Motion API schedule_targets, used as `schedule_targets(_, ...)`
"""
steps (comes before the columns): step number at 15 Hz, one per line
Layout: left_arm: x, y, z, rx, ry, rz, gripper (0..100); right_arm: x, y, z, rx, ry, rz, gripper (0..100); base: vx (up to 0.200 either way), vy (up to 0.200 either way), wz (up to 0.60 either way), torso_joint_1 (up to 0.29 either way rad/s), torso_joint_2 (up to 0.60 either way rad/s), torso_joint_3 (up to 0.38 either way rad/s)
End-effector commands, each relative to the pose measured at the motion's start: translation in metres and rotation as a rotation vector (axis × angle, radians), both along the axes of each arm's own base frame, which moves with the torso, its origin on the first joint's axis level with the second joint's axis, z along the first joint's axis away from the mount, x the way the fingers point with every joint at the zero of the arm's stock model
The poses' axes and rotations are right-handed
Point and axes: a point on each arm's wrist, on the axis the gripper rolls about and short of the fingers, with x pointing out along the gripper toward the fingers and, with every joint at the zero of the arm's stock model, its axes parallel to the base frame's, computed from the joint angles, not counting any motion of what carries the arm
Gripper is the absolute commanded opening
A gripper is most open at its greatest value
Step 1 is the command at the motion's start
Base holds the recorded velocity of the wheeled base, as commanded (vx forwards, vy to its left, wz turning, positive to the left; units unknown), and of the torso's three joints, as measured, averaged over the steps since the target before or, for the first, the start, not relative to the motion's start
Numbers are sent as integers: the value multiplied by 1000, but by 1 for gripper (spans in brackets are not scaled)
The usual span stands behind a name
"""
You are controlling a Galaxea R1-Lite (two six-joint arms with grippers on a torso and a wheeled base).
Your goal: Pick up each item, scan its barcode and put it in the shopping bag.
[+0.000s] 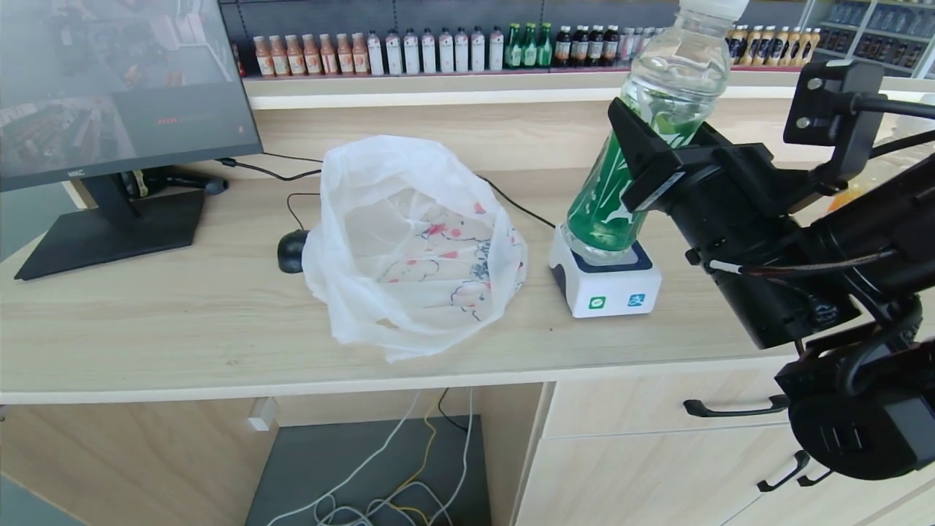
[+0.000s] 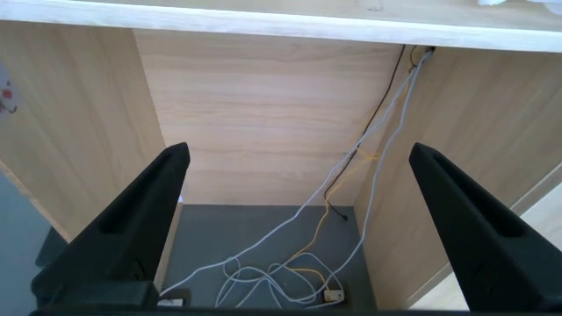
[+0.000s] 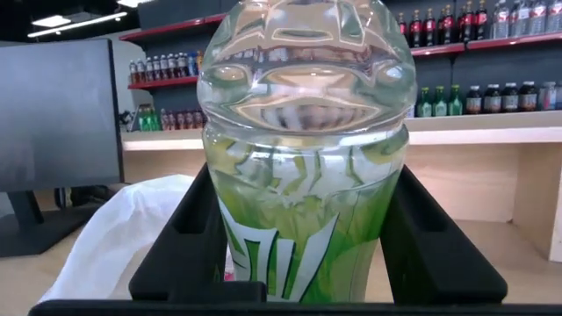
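Note:
A clear bottle with a green label (image 1: 643, 139) is held tilted, its base just over the white scanner box (image 1: 605, 282) on the counter. My right gripper (image 1: 657, 157) is shut on the bottle's middle; in the right wrist view the bottle (image 3: 307, 175) stands between the two black fingers (image 3: 176, 246). The white plastic shopping bag (image 1: 413, 241) stands open on the counter, left of the scanner, and shows pale in the right wrist view (image 3: 123, 237). My left gripper (image 2: 299, 228) hangs open below the counter, facing the recess with cables.
A monitor (image 1: 109, 80) on its stand occupies the counter's back left, with a black mouse (image 1: 292, 250) beside the bag. Cables (image 2: 351, 202) hang in the recess under the counter. Drawers with black handles (image 1: 734, 409) lie at lower right. Shelves of bottles (image 1: 438, 51) line the back.

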Motion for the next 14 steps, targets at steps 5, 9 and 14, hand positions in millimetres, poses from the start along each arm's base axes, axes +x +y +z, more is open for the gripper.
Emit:
schedule_targets(5,0,0,0,-2,-1,1,100,1,1,-1,-1,4,3,0,0,200,0,3,1,1)
schedule_targets(9,0,0,0,-4,-1,2,100,1,1,-1,-1,6,2,0,0,200,0,5,2,-1)
schedule_targets(14,0,0,0,1,-1,1,100,0,3,-1,-3,3,4,0,0,40,0,-1,0,0)
